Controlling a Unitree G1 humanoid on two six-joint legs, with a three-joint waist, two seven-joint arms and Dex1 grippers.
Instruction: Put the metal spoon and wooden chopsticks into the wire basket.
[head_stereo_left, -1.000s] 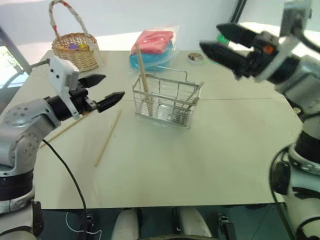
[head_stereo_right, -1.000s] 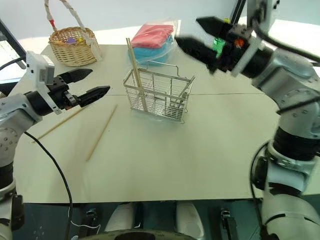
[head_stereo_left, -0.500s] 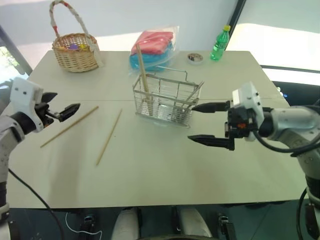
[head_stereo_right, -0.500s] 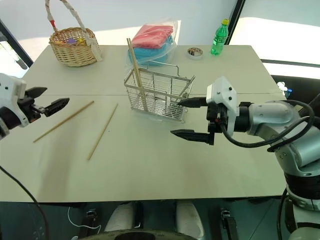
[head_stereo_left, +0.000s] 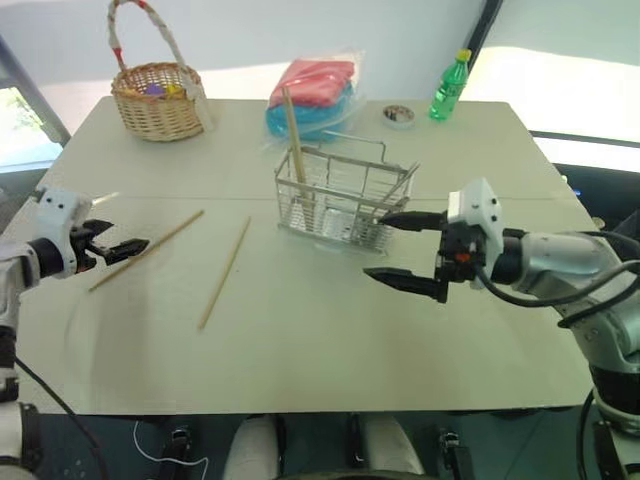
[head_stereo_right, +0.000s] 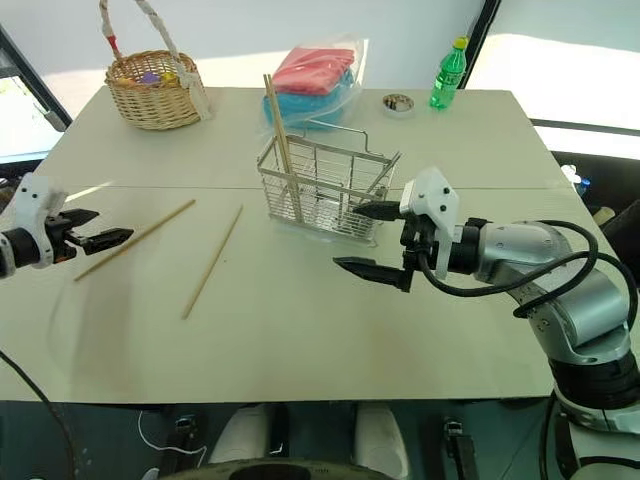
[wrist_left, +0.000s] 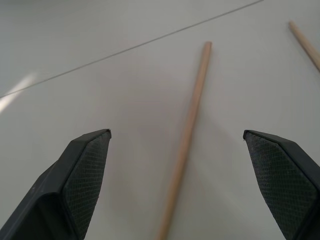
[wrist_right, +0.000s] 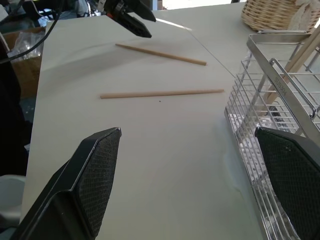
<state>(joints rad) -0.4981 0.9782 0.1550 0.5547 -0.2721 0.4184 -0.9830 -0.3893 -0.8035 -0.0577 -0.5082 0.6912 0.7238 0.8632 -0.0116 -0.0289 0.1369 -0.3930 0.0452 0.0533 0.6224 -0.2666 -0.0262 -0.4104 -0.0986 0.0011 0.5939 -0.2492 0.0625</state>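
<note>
The wire basket (head_stereo_left: 345, 205) stands mid-table with two of the wooden chopsticks (head_stereo_left: 294, 135) upright in its left end. Two more chopsticks lie flat to its left, one (head_stereo_left: 225, 272) nearer the basket and one (head_stereo_left: 150, 248) further out. My left gripper (head_stereo_left: 125, 240) is open and low over the table at the near end of that outer chopstick (wrist_left: 190, 125), which runs between its fingers. My right gripper (head_stereo_left: 378, 245) is open and level, just right of the basket (wrist_right: 272, 115), holding nothing. The metal spoon is hidden from me.
A round wicker basket (head_stereo_left: 158, 100) sits at the back left. A bag of pink and blue things (head_stereo_left: 315, 90), a small round tin (head_stereo_left: 398, 116) and a green bottle (head_stereo_left: 449, 88) line the back edge. The table (head_stereo_left: 300, 350) has bare surface in front.
My left gripper has swung out to the left and down to the outer chopstick's near end. My right gripper has dropped from above the basket to beside it. Both have stayed open.
</note>
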